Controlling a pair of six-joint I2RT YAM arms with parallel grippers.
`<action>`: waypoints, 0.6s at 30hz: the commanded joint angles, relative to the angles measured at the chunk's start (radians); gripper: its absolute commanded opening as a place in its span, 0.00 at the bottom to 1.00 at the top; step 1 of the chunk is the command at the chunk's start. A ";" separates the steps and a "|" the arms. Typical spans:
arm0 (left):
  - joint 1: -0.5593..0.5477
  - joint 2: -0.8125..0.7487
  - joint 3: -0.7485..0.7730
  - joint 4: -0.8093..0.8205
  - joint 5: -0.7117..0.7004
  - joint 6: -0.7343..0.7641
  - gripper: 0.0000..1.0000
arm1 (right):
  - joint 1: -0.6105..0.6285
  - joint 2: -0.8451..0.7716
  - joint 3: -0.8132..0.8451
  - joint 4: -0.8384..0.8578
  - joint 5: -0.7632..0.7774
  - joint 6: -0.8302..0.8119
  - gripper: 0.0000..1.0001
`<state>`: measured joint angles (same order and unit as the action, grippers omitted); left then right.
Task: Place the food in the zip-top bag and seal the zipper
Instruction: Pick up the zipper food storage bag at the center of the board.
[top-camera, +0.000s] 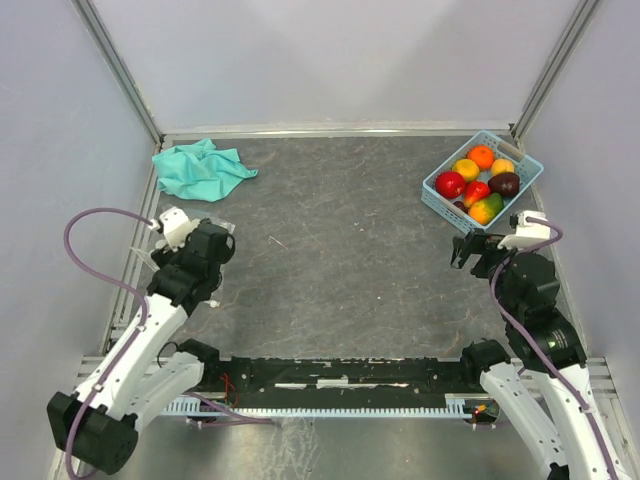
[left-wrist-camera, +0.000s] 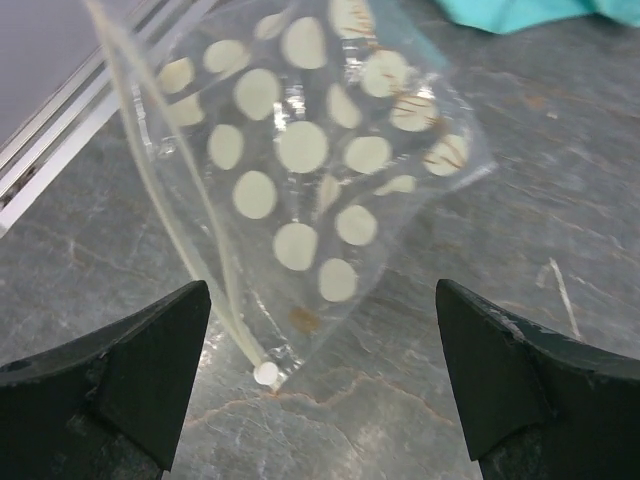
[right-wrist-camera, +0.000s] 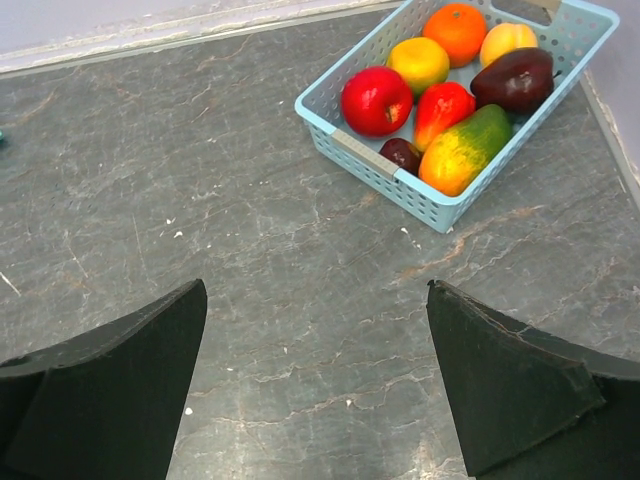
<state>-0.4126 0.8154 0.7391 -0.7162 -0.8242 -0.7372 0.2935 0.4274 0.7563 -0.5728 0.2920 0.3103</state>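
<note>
Left wrist view: the left end effector (left-wrist-camera: 322, 320) hangs spread apart over the zip-top bag (left-wrist-camera: 300, 150) lying on the desk (left-wrist-camera: 560, 200). The right end effector (right-wrist-camera: 315, 300), also apart, faces the basket (right-wrist-camera: 365, 155) holding the food (right-wrist-camera: 440, 105); teal cloth (top-camera: 200, 168) lies far left.

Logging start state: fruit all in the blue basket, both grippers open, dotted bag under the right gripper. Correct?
One error: the zip-top bag lies under the left gripper, not the right gripper, as the left wrist view shows. The rest holds: the food sits in the basket and both grippers are open.
</note>
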 joint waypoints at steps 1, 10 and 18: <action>0.168 0.019 -0.033 0.067 0.096 -0.097 0.99 | 0.034 -0.023 -0.017 0.060 0.000 0.008 0.99; 0.535 0.056 -0.095 0.111 0.305 -0.057 0.97 | 0.098 -0.057 -0.041 0.071 0.033 -0.016 0.99; 0.717 0.099 -0.098 0.137 0.392 -0.080 0.94 | 0.166 -0.075 -0.056 0.088 0.069 -0.023 0.99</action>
<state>0.2493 0.8917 0.6315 -0.6392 -0.4885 -0.7673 0.4278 0.3656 0.7036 -0.5388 0.3237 0.3046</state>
